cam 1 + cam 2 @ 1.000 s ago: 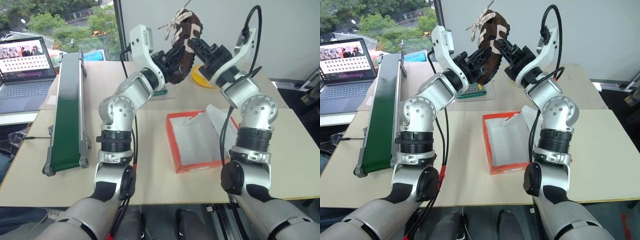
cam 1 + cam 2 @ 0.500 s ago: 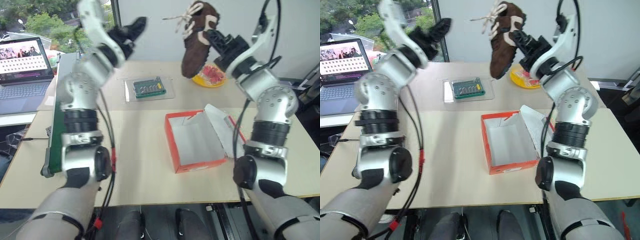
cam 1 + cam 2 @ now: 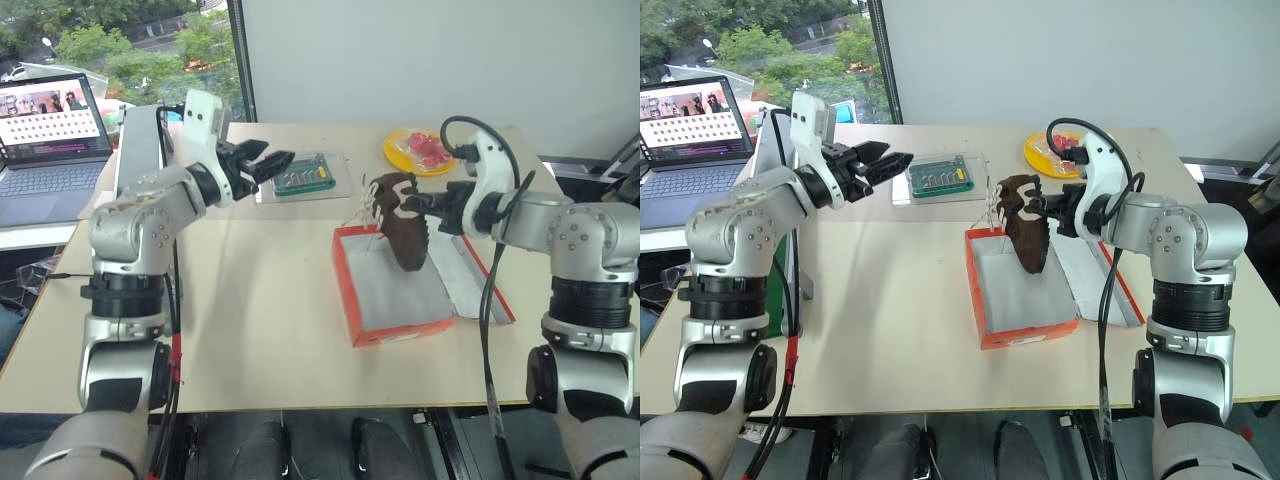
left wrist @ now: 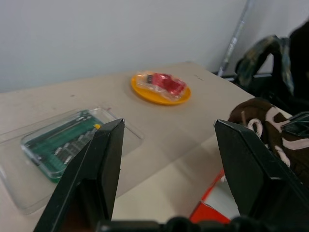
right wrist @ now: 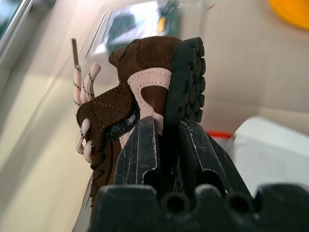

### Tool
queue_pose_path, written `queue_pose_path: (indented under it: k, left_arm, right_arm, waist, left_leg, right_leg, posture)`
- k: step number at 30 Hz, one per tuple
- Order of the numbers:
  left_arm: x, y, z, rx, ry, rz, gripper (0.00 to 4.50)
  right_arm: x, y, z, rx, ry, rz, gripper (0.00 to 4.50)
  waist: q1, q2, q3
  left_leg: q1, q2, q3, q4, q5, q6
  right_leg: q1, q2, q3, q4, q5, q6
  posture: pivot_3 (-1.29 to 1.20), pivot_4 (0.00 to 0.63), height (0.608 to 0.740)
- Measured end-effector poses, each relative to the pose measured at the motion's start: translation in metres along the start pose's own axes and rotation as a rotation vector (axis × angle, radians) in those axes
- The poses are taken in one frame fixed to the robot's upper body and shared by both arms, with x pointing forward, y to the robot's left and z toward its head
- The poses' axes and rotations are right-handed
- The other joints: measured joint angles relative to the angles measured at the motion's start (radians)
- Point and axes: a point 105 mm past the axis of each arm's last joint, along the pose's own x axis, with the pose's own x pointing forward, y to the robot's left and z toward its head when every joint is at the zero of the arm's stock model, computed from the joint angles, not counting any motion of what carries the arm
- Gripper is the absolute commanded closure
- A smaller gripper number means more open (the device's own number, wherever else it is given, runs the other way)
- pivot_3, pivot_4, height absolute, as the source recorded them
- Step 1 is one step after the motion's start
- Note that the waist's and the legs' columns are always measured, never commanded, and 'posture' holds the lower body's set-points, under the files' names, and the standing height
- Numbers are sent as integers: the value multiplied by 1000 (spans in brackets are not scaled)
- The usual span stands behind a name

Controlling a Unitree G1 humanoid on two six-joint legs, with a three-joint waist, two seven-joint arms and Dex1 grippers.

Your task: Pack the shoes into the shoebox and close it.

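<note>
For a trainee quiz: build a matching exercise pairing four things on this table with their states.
Things:
1. dark brown shoe
2. red-orange cardboard shoebox
3. left gripper
4. clear tray with green board

States:
A. open, holding nothing
B. lid open, pale grey inside
C. gripped, above the box
D. lying flat on the table

Pairs: 1-C, 2-B, 3-A, 4-D

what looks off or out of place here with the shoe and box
The shoe hangs on end over the open shoebox, toe down, pinched at the heel by the right gripper, its laces dangling toward the box's far corner. One shoe is visible. The left gripper is open and holds nothing, above the clear tray.
</note>
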Motion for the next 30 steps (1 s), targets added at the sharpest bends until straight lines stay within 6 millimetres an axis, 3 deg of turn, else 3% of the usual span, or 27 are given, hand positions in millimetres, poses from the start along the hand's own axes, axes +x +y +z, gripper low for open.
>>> queue_pose_path:
  k: [4,11,21,23,30]
  left_arm:
    - [-1,-4,-13,-23,29,4,1353]
    - [-3,-3,-10,2,25,23,1353]
    - [-5,-1,-13,4,45,35,1353]
    - [-6,-1,-14,3,51,37,1312]
    - [-9,1,-13,11,62,45,1312]
  right_arm:
    - [4,-8,-18,6,66,-16,4280]
    - [12,-19,-58,28,184,-31,4280]
    - [17,-27,-86,-69,259,-47,4280]
    - [18,-28,-88,-85,254,-46,3283]
    - [21,-27,-84,-115,230,-44,978]
  waist:
    - [0,0,0]
    - [0,0,0]
    - [0,0,0]
    - [0,0,0]
    - [1,0,0]
  left_leg:
    - [0,0,0,0,-3,6]
    - [0,0,0,1,-3,5]
    - [1,0,0,1,-3,5]
    - [1,0,0,1,-3,5]
    - [1,0,-1,1,-2,4]
  right_leg:
    - [0,0,0,1,0,0]
    - [0,0,0,0,0,0]
    - [1,0,0,0,0,0]
    - [1,0,0,0,0,0]
    - [1,0,0,0,0,0]
  posture:
    - [0,150,740]
    - [0,150,740]
    - [0,150,740]
    - [0,150,740]
    - [0,150,740]
